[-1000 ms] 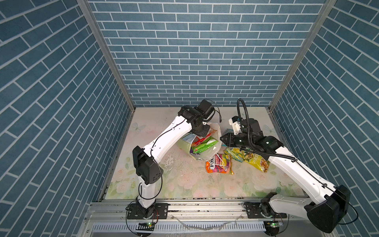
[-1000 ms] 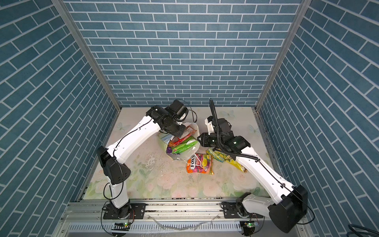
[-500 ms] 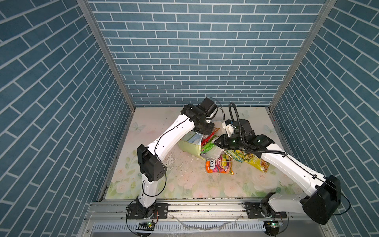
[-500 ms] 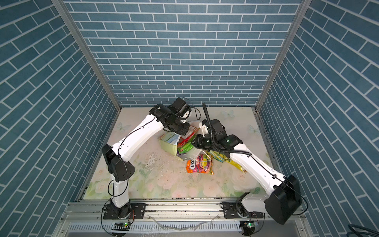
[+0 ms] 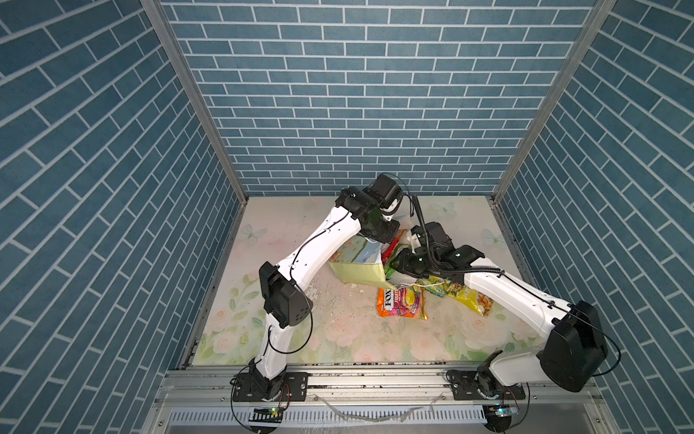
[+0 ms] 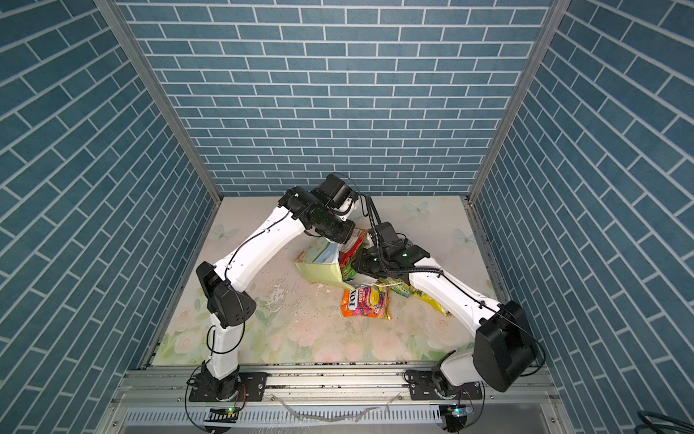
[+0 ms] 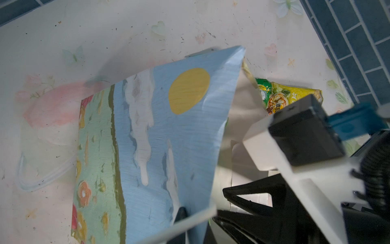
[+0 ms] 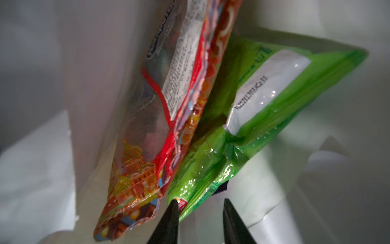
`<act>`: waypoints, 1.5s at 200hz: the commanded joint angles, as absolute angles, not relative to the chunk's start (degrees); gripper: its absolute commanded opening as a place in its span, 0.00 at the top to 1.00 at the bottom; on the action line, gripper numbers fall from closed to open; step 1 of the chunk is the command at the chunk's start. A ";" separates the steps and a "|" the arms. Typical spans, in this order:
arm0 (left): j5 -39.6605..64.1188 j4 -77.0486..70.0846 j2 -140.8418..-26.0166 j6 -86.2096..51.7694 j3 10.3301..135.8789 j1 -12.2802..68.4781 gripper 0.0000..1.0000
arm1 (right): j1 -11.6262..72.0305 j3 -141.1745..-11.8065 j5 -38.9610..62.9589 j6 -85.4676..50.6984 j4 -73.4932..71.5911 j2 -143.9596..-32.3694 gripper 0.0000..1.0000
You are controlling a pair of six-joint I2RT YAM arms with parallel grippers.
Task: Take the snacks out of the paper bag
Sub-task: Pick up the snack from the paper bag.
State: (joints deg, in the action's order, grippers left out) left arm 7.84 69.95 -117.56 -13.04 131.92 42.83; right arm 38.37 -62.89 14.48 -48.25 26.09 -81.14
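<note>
Blue-brick walls (image 5: 356,94), floral tabletop (image 5: 338,338); left jaws clamp paper bag (image 5: 358,273), right jaws apart inside.

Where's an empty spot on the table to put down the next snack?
The front strip of the table, between the orange candy packet and the metal rail, is bare. So is the back left corner. It's crowded around the paper bag and the yellow packet.
</note>
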 commanded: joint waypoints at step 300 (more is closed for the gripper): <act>13.45 69.34 -118.42 -8.40 134.35 38.92 0.88 | 38.72 -70.50 9.70 -44.56 29.44 -91.82 1.00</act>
